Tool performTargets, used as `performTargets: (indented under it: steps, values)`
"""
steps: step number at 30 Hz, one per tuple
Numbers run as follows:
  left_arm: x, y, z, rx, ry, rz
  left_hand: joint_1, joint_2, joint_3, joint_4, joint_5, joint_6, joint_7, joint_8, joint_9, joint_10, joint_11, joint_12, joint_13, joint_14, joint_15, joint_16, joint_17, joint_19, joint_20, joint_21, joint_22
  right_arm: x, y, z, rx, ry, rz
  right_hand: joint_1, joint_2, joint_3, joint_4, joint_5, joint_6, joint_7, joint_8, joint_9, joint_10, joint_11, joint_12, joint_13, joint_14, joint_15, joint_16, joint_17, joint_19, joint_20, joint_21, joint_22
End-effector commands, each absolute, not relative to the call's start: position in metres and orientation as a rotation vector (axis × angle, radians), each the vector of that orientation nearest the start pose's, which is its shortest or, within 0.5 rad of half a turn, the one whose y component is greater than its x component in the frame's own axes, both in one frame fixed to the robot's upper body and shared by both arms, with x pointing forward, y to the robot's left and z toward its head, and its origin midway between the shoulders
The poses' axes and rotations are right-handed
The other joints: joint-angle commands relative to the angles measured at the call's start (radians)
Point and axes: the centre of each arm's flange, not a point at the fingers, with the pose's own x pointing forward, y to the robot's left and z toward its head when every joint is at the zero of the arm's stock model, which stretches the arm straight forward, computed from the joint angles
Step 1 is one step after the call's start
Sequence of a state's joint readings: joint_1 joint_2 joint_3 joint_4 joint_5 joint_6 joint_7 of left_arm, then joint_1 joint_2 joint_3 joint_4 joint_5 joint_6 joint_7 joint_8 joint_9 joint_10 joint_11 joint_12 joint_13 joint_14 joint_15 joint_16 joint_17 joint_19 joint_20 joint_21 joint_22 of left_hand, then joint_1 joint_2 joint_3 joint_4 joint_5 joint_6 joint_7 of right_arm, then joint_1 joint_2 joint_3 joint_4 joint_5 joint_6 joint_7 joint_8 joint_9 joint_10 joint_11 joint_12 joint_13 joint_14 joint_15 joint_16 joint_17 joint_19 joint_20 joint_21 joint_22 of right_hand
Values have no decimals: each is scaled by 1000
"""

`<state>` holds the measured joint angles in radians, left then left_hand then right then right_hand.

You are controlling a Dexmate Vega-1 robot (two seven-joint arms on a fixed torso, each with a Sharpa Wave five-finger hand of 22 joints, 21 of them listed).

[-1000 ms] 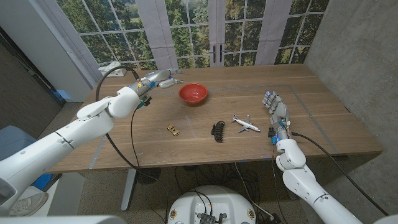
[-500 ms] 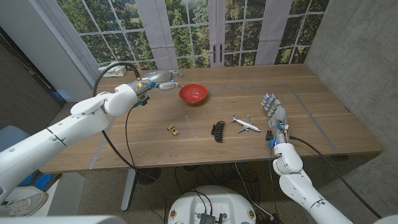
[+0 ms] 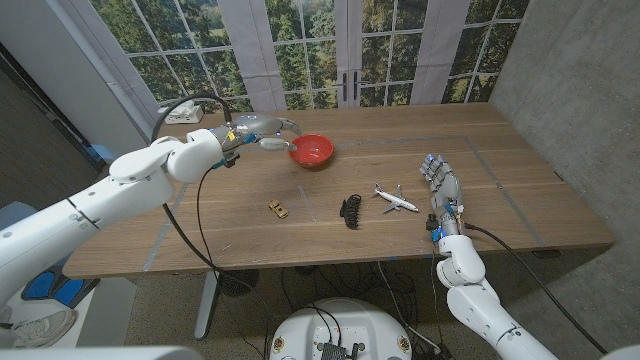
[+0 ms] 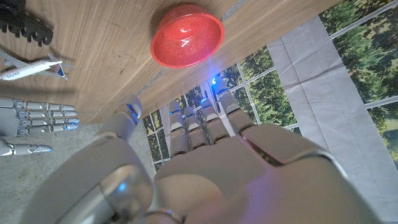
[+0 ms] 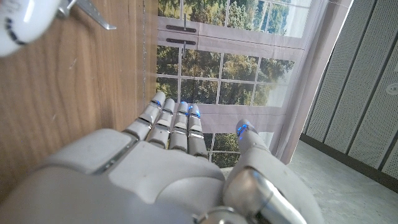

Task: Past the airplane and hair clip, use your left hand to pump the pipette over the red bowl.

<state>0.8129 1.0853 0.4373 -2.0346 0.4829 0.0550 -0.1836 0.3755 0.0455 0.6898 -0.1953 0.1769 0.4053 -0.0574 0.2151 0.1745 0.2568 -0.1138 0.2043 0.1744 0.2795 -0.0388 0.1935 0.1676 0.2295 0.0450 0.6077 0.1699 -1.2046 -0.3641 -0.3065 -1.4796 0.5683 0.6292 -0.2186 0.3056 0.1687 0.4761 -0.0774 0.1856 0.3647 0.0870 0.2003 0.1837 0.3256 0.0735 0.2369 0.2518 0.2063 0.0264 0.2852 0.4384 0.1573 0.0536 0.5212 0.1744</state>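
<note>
At the far left of the worktop (image 3: 520, 200), the left hand (image 3: 255, 128) hangs above the wood with its fingers (image 3: 282, 124) stretched forward close together toward the red bowl (image 3: 311, 151), holding nothing, the thumb jutting from under the fingers with its tip just at the bowl's left rim. The left wrist view shows only the back of the hand, its fingers straight and side by side, with the bowl lying beyond them. Nearer the robot, the black hair clip (image 3: 349, 210) and the white airplane (image 3: 396, 198) lie close to each other in the middle of the worktop, and a small yellow toy car (image 3: 278, 208) lies to their left. The right hand (image 3: 442, 187) is at the near right, right of the airplane and apart from it, fingers straight, close together and holding nothing. Compared with a second ago, the left hand has moved right, bringing the thumb from close by the bowl to its rim, and the right hand has kept its place.
</note>
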Motion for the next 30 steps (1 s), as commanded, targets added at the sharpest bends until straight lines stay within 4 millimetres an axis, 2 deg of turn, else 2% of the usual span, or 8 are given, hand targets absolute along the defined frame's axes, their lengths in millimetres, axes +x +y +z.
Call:
performTargets:
  steps: [1,6,8,12,19,21,24,30]
  values:
    - [505,220,96,1841,-722,-89,64,-24,3,-6,9,36,-2,11,6,41,-5,11,6,36,-46,8,2,18,-1,-13,3,562,-267,-134,316,-745,-6,11,-3,0,-7,7,14,-3,8,5,9,5,5,4,12,-1,7,4,9,0,-1,4]
    - [503,212,97,1927,-720,-70,126,-52,3,-6,10,48,-8,9,6,46,-11,3,6,71,-68,11,3,43,-8,-19,3,564,-269,-134,321,-744,-2,10,-4,0,-8,7,16,-2,8,5,11,6,6,5,14,-3,8,5,12,2,-2,4]
    - [503,209,98,1950,-708,-68,165,-68,4,-6,10,34,-21,1,6,34,-15,-6,7,81,-70,9,3,49,-10,-25,4,565,-269,-134,319,-744,-1,10,-4,0,-9,7,17,-2,8,5,13,6,7,6,15,-1,9,6,13,2,-2,4]
    - [505,205,99,1991,-675,-71,198,-79,4,-6,8,22,-32,-5,7,35,-19,-7,7,79,-73,5,4,49,-11,-32,5,566,-270,-133,316,-743,-2,10,-3,0,-10,8,19,0,8,6,14,8,7,7,17,2,10,6,15,3,-3,4]
    - [512,201,98,2032,-646,-77,299,-106,0,-3,2,32,-34,0,9,91,-54,4,10,62,-79,-5,6,40,-19,-55,6,567,-271,-134,325,-738,-10,9,-3,-1,-12,8,23,1,8,6,17,9,8,9,21,3,13,8,17,4,-5,5]
    - [513,201,97,2045,-645,-78,330,-116,-5,-2,1,42,-43,4,10,103,-76,4,11,57,-87,-6,6,39,-22,-62,6,567,-270,-134,326,-738,-12,9,-3,-1,-12,8,23,1,8,6,18,10,9,10,21,4,14,8,18,4,-5,5]
    - [516,199,96,2076,-661,-113,354,-128,-11,-1,0,45,-54,6,10,104,-85,1,11,50,-91,-8,6,33,-27,-71,6,567,-269,-133,323,-740,-11,8,-3,-1,-12,8,25,1,8,6,20,10,9,10,24,2,15,9,18,4,-6,5]
    - [520,199,94,2106,-650,-101,428,-170,-43,4,-5,52,-99,12,13,113,-102,-5,13,21,-106,-11,7,0,-37,-106,6,567,-267,-131,315,-741,-13,7,-3,-2,-13,8,27,2,8,6,21,11,10,12,23,5,16,10,19,5,-7,5]
